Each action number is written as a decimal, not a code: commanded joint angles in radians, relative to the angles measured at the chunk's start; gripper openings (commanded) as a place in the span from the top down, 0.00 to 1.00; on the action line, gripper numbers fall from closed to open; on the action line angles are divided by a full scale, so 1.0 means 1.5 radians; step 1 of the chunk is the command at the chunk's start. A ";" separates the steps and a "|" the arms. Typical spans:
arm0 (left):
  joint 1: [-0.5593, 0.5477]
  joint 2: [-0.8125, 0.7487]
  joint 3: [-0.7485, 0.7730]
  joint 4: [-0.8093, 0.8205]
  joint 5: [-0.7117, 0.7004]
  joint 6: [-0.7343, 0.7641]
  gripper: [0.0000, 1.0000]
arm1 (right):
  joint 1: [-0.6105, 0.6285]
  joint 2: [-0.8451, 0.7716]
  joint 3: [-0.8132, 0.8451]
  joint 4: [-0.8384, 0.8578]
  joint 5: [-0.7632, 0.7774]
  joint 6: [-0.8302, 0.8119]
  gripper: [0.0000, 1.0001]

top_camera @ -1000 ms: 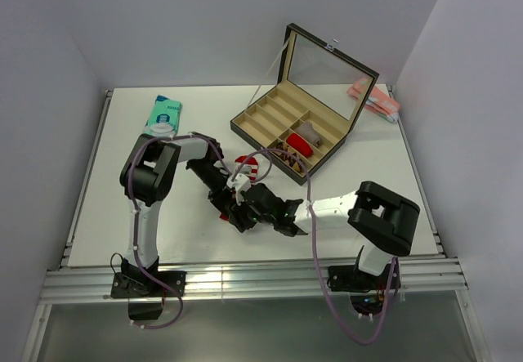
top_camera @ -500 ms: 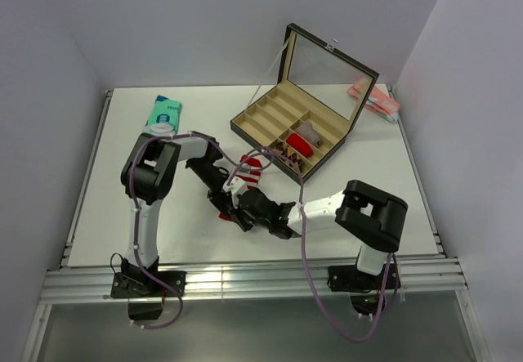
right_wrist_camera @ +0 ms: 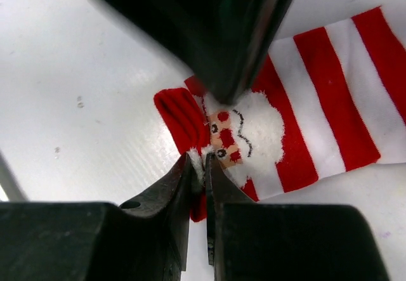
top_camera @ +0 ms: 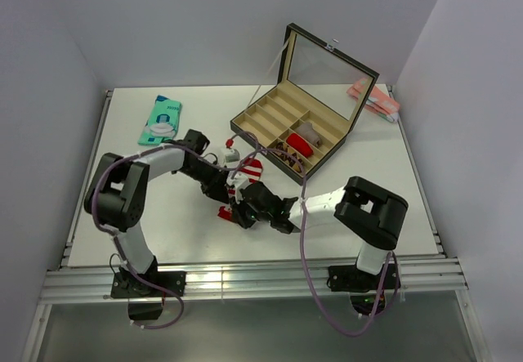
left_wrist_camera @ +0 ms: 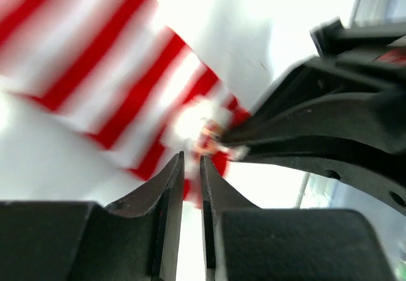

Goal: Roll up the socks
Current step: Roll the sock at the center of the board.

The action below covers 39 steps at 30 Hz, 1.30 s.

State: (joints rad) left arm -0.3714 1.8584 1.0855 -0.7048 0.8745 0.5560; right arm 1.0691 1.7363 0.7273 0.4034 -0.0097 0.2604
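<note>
The red-and-white striped Santa sock (right_wrist_camera: 298,116) (top_camera: 252,170) lies flat on the white table (top_camera: 163,223), in front of the box. My right gripper (right_wrist_camera: 204,162) (top_camera: 243,212) is shut on the white fluff beside the Santa face, at the sock's red end. My left gripper (left_wrist_camera: 191,160) (top_camera: 230,189) hovers just over the same end. Its jaws stand a narrow gap apart with nothing between them, and the sock (left_wrist_camera: 114,78) shows blurred beyond its tips. A brown patterned sock (top_camera: 286,158) sits in a front compartment of the box.
The open compartment box (top_camera: 270,113), lid raised, stands behind the grippers with a plain red roll (top_camera: 298,143) inside. A teal packet (top_camera: 159,119) lies at the back left. A pink item (top_camera: 372,99) lies at the back right.
My right gripper moved down and closed on the sock's Santa end. My left gripper's jaws parted slightly and its arm swung out to the left as it rose.
</note>
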 commanded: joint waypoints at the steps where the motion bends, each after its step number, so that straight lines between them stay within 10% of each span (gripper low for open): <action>1: 0.028 -0.091 -0.035 0.183 -0.024 -0.085 0.79 | -0.021 0.014 -0.014 -0.052 -0.100 0.030 0.92; 13: 0.054 -0.311 -0.183 0.358 -0.181 -0.066 0.78 | -0.177 0.156 0.187 -0.296 -0.396 0.084 0.91; 24: -0.086 -0.476 -0.384 0.529 -0.350 0.135 0.68 | -0.250 0.208 0.220 -0.301 -0.638 0.200 0.88; 39: -0.258 -0.535 -0.504 0.629 -0.443 0.216 0.60 | -0.284 0.241 0.225 -0.307 -0.666 0.342 0.90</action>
State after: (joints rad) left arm -0.7341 1.0576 0.3302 0.1780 0.2455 0.8402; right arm 0.6479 2.0670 1.0527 -0.0154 -1.0042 0.6998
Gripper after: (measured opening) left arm 0.390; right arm 0.158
